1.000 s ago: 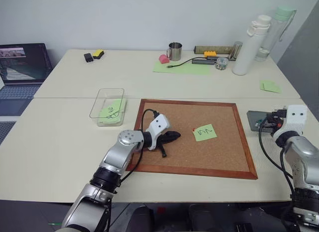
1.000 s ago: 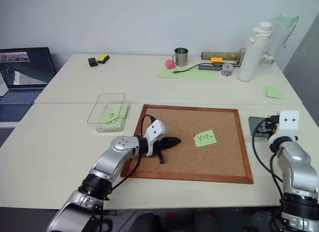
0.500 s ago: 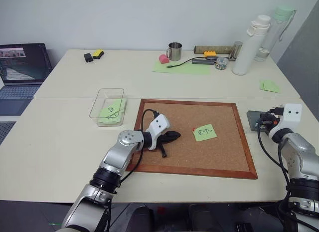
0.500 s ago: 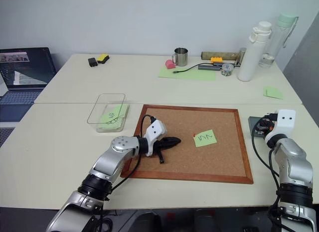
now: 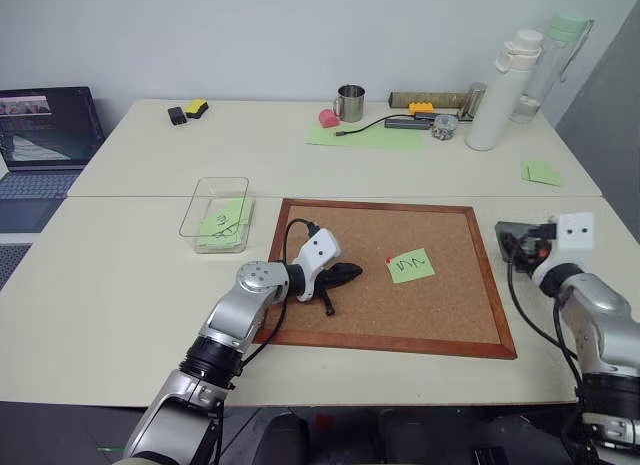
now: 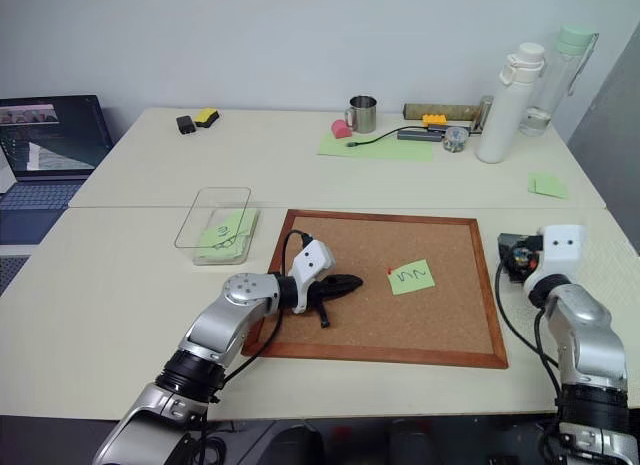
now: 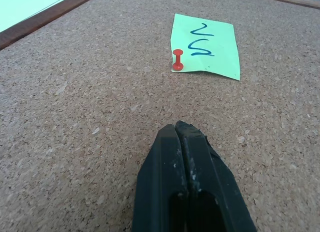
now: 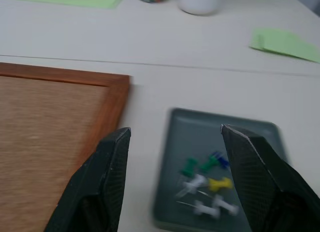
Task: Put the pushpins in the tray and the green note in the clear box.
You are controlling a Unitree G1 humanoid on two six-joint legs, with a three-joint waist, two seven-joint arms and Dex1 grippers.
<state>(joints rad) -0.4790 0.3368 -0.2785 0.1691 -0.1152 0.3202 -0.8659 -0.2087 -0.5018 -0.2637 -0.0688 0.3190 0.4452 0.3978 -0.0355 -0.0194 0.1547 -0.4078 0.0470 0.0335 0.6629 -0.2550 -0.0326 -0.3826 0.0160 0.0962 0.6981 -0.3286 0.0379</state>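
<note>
lying on the cork board [image 5: 390, 275], a little right of its middle, we see the green note [image 5: 411, 265] with its zigzag squiggle, and a red pushpin [image 7: 177, 60] stands at the note's edge, touching it. the left claw [image 7: 180, 134] rests low over the cork on the board's left part, pointing toward the pin and note but apart from them, its two black fingers [image 7: 165, 162] pressed together with nothing between them.

off the board's right side, on the table [image 5: 120, 285], sits the dark grey tray [image 8: 220, 167], just beside the wooden frame. inside it we count several small pushpins [image 8: 205, 184]: green, blue, yellow and white heads, lying loose in a cluster. the right claw [image 8: 175, 137] hangs at the tray's near side, its fingers [image 8: 107, 172] spread wide apart and empty, the tray showing between them.

left of the board stands the clear box [image 5: 216, 213], with a green note bearing a loopy scribble [image 5: 224, 225] seen in or under it; we cannot tell which.

further out, at the table's far side, we see a metal mug [image 5: 350, 102], a large plain green sheet [image 5: 365, 135], a white bottle [image 5: 505, 85] and a laptop [image 5: 45, 135] at far left.
</note>
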